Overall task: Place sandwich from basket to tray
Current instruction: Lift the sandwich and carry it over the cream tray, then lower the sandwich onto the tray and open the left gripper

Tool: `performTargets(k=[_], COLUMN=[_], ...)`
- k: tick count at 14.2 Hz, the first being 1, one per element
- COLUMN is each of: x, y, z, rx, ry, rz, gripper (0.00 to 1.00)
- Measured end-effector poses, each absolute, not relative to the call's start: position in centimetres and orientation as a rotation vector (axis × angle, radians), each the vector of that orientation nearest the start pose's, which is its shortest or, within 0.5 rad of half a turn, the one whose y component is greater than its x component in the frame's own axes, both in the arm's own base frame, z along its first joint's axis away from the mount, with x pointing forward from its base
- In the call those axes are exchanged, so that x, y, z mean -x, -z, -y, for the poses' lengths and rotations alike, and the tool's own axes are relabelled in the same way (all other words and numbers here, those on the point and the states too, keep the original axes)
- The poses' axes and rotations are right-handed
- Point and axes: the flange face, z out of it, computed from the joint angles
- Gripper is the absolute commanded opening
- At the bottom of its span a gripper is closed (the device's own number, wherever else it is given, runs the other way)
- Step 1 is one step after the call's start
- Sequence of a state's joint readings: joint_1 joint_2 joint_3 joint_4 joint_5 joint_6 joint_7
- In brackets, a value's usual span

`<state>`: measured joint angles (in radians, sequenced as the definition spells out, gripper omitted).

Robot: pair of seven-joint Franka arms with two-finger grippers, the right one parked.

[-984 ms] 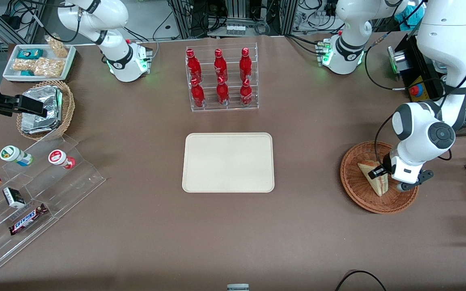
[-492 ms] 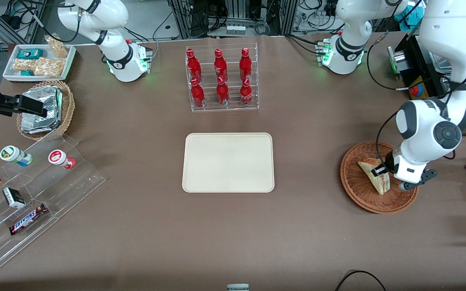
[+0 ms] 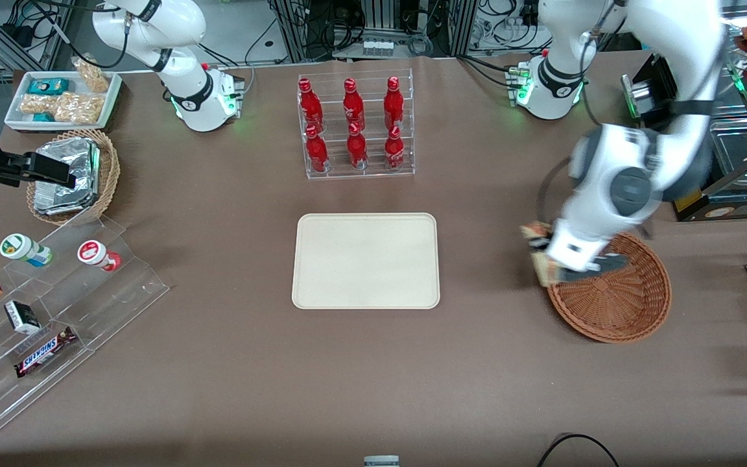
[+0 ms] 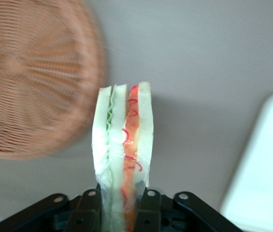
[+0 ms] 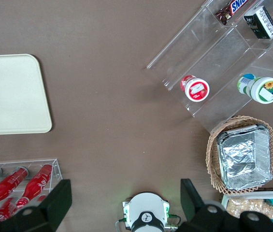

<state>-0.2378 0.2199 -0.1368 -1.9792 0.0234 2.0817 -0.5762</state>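
One sandwich [image 4: 122,145] clamped in my gripper [image 4: 122,205], lifted over basket [image 3: 626,298] rim. Transfer step: next I carry toward tray [image 3: 366,259], lower, release.

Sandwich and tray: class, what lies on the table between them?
Nothing: in the front view only bare brown tabletop separates the tray from the sandwich in the gripper.

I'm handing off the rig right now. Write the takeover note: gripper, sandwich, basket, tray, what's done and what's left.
Gripper: shut on the sandwich, held in the air at the basket's rim on the tray side.
Basket: nothing in it.
Tray: bare, mid-table, nearer the front camera than the red bottle rack.
Done: sandwich gripped and lifted out.
Left: carry it over the tray, lower, release.
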Motion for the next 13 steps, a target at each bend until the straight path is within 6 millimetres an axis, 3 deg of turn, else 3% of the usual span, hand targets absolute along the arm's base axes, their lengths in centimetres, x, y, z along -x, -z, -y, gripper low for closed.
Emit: performTargets(k=[3, 6, 9, 11, 13], x=[-50.5, -49.6, -49.8, -49.4, -48.0], y=[-33.2, -29.4, -25.7, -25.6, -26.3], z=[32.9, 40.9, 46.3, 48.9, 51.0], rx=[3.078, 3.08, 3.115, 3.158, 3.176], ry=[-0.176, -0.207, -0.212, -0.209, -0.211], rz=[0.159, 0.133, 0.108, 0.089, 0.067], gripper=[0.18, 0.23, 0.26, 0.28, 0.48])
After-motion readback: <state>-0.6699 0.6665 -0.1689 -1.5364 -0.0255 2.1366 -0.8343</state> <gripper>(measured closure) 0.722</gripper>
